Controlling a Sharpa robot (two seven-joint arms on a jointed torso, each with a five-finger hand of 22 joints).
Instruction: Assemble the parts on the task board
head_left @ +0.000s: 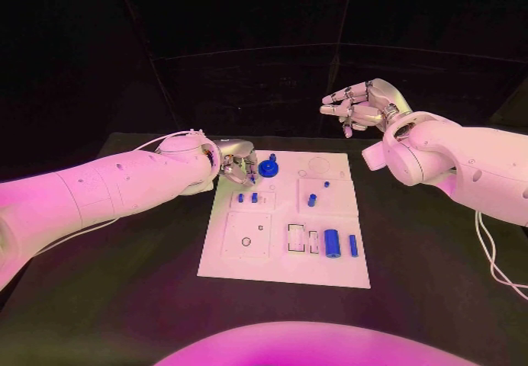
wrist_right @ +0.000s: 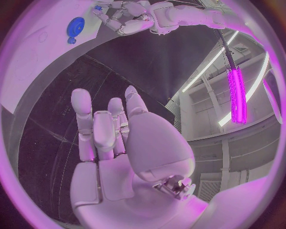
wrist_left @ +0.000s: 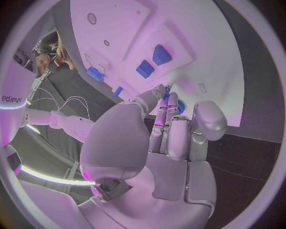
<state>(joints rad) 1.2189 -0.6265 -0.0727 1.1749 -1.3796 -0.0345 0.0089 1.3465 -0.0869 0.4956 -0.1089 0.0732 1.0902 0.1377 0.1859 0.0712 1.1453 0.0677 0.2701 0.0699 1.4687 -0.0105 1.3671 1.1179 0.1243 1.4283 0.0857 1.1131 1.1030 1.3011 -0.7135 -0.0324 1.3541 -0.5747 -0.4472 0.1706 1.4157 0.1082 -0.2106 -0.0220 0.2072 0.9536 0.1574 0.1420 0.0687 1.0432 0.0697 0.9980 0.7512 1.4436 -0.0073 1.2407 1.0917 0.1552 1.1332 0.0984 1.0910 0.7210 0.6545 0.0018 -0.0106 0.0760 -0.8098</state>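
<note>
The white task board [head_left: 248, 259] lies in the middle of the table. A round blue gear-like part [head_left: 268, 167] stands near its far left corner. My left hand [head_left: 233, 166] hovers right beside that gear, and its fingertips [wrist_left: 169, 102] pinch a small blue part [wrist_left: 179, 108] just over the board. From the right wrist the same small part [wrist_right: 98, 8] shows at the left hand's fingers, apart from the gear [wrist_right: 76, 25]. My right hand [head_left: 361, 103] is raised high beyond the board's far right corner, fingers loosely bent, holding nothing.
Other blue parts sit on the board: two short pegs [head_left: 248, 197], a peg [head_left: 311, 200], a tiny piece [head_left: 326, 184], a thick cylinder [head_left: 331, 243] and a thin pin [head_left: 353, 245]. Empty recesses [head_left: 248, 232] lie on the near left. Black table [head_left: 440, 259] surrounds the board.
</note>
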